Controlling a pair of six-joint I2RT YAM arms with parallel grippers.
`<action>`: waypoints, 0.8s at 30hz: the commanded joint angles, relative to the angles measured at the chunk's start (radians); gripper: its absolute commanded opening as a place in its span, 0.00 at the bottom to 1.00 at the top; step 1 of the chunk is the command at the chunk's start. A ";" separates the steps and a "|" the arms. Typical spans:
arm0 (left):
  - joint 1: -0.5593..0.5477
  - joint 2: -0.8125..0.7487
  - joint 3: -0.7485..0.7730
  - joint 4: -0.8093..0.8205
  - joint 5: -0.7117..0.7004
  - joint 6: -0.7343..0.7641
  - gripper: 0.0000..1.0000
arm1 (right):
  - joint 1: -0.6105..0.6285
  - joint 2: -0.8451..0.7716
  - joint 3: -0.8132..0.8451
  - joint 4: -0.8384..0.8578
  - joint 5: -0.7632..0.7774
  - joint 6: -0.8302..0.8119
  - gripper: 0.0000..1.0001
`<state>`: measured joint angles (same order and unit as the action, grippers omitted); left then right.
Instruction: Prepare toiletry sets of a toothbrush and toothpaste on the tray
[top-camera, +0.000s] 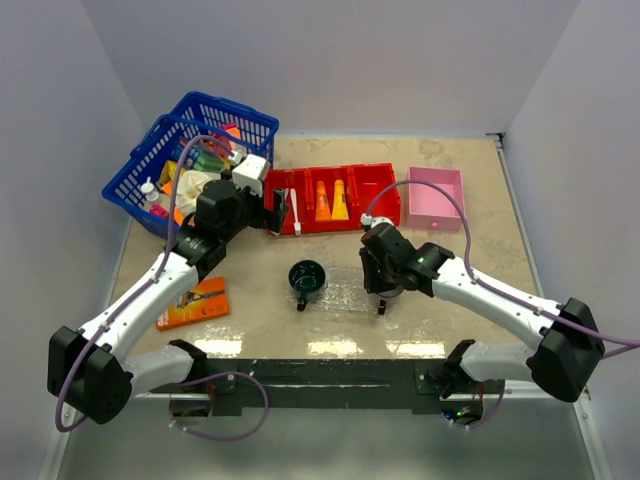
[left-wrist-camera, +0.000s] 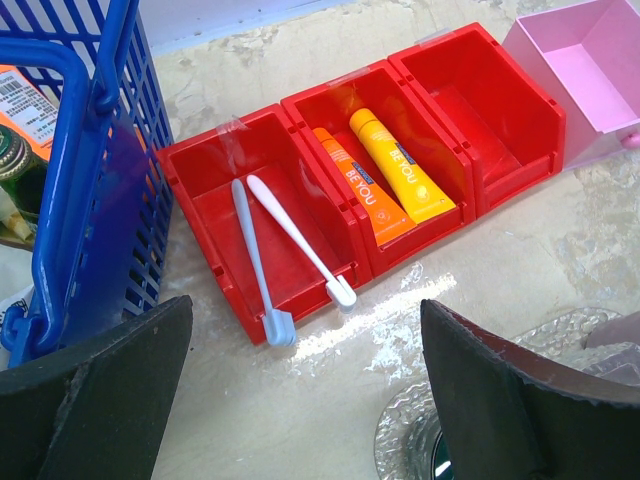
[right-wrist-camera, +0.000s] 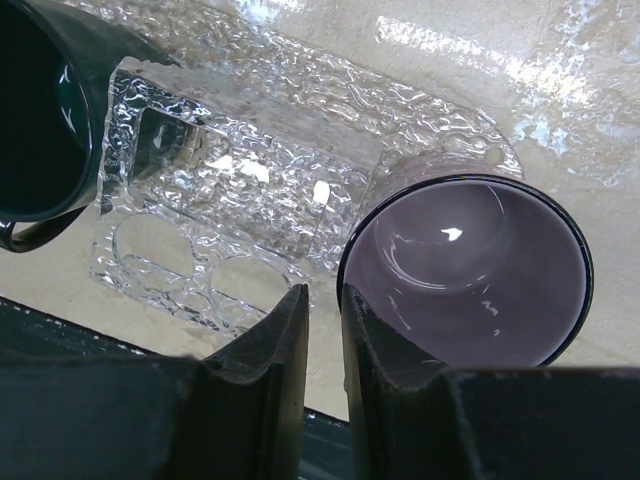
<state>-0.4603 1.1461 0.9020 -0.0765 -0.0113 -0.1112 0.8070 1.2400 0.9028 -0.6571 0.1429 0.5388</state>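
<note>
Toothbrushes (left-wrist-camera: 262, 235), one light blue and one white, lie in a V in the left compartment of the red bin (left-wrist-camera: 200, 158); the orange tube (left-wrist-camera: 355, 192) and the yellow-orange tube (left-wrist-camera: 402, 168) lie side by side in its middle compartment; the clear tray (right-wrist-camera: 250, 180) sits on the bench (left-wrist-camera: 560, 230) on the arms' side of the bin, a dark green cup (right-wrist-camera: 40, 110) at one end, a purple cup (right-wrist-camera: 470, 270) at the other; the left gripper (left-wrist-camera: 305, 340) hangs before the bin, jaws wide apart, empty; the right gripper (right-wrist-camera: 325, 320) is at the purple cup's rim, jaws nearly together with a narrow slit; whether they pinch the rim cannot be told.
</note>
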 joint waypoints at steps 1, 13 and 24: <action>0.002 -0.002 0.012 0.027 0.007 0.007 1.00 | 0.008 0.006 -0.008 0.025 0.032 0.012 0.22; 0.002 -0.003 0.012 0.027 0.005 0.007 1.00 | 0.012 0.013 -0.016 0.021 0.047 0.001 0.17; 0.003 -0.005 0.015 0.027 0.007 0.007 1.00 | 0.015 0.018 -0.010 -0.004 0.038 -0.014 0.12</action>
<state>-0.4603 1.1461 0.9020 -0.0765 -0.0113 -0.1112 0.8135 1.2549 0.8913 -0.6510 0.1673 0.5312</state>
